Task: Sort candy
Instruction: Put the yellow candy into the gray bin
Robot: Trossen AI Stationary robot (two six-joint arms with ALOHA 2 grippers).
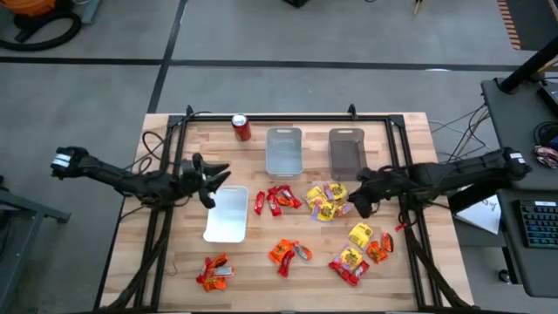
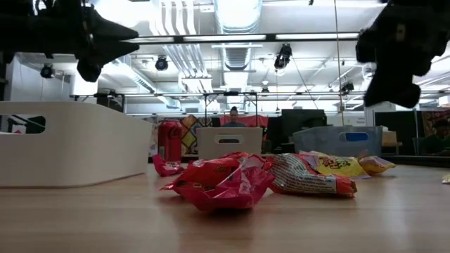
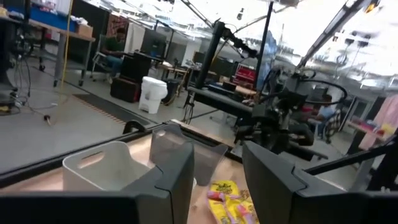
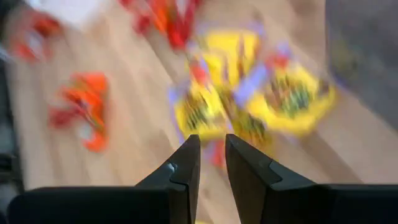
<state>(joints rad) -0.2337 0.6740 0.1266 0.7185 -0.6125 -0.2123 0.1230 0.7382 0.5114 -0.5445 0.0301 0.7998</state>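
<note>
**Candy scattered over the butcher-block table, both grippers hovering above it**

Landmark: the white tray, a smooth rounded-corner rectangle lying on the plank-grained wooden table.

Materials and shapes. The candy is showing as small crinkly foil packets. The yellow candy is lying in a loose pile well right of the white tray; the red candy is sitting just right of the tray, between it and the yellow pile. The orange candy is lying right of and nearer the front edge than the tray, and another orange cluster is sitting directly in front of it. More mixed packets are lying farther right, near the front right corner.

Surroundings. A translucent grey tray and a darker grey tray are standing behind and to the right of the white tray, side by side. A red soda can is standing upright behind the white tray, near the table's back edge. A black frame is running around the table edge.

Counts. Three trays, one can, three candy colours; the blur is preventing an exact packet count.

Grippers. The left gripper is hanging over the white tray's back left corner, fingers parted, grasping nothing. The right gripper is hovering just right of the yellow pile; its fingers are standing nearly together with a narrow gap, nothing visible between them.
</note>
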